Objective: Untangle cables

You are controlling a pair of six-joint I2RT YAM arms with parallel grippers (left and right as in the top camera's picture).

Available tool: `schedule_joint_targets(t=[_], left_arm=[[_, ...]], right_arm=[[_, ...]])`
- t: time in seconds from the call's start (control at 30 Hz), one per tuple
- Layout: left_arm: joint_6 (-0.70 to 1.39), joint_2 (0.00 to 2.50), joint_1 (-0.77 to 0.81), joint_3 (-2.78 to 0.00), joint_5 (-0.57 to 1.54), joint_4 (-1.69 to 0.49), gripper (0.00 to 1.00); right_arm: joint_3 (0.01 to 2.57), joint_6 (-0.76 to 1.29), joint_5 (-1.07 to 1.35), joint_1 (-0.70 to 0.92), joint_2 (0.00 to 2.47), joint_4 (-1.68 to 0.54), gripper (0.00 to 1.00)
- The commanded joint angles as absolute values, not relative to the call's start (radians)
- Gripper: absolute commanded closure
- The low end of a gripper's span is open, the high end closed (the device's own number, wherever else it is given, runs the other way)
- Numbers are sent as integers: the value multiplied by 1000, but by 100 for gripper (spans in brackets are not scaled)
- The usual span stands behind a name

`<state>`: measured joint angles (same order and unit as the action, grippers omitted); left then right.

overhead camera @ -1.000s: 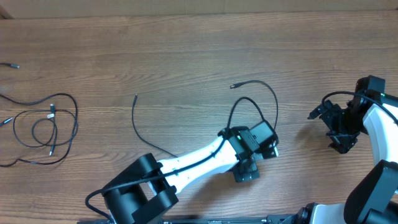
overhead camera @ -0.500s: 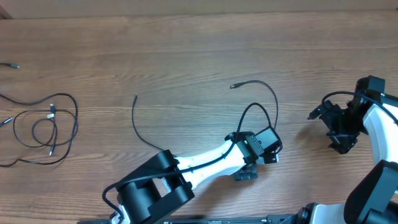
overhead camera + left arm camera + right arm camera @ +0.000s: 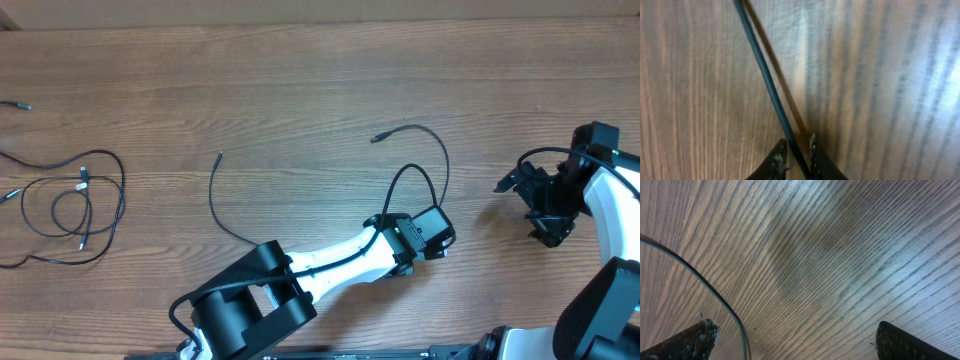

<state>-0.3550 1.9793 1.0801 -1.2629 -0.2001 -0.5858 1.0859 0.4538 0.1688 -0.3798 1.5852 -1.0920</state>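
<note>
A light wood-grain table (image 3: 300, 80) fills the view. Near its left edge lies a loose tangle of thin black cables (image 3: 75, 205), looped, with small plug ends. Above it, a short cable end (image 3: 18, 105) pokes in. Mid-table, a long cable (image 3: 211, 195) curves well apart.

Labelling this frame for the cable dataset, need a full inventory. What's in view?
tangled cables: one bundle, black, table's left side
cable end: one, black with silver tip, upper left of the overhead view
loose cable: one, black, centre, partly under the left arm
table: one, brown wood
left gripper: one, black, centre, shut on the loose cable
right gripper: one, black, far right, open, empty
</note>
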Motion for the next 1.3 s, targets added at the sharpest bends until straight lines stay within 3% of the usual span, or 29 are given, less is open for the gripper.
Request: schedule_joint_targets(t=[0.0,0.13,0.37,0.8,1.0,1.27], left_arm=[[-284,1989,1071,-1259,-243,-582,87],[-228,1985,1047,-1266,-244,-588,96],[-37,1978,961,-1385,-227,-745,96],[9,1978,770,-1700,-234,-1100,96],[9,1943,615,-1948,-247,-1266,96],[167,1812,320,-2081,-244,-1300,96]], right_arm=[[1079,445,174,-382,1580,-1087,0],[1079,445,174,-382,1580,-1087,0],[1079,445,174,-382,1580,-1086,0],[1079,444,174,-382,1580,-1087,0],[1079,444,174,-382,1580,-1084,0],[1079,444,174,-382,1580,-1084,0]])
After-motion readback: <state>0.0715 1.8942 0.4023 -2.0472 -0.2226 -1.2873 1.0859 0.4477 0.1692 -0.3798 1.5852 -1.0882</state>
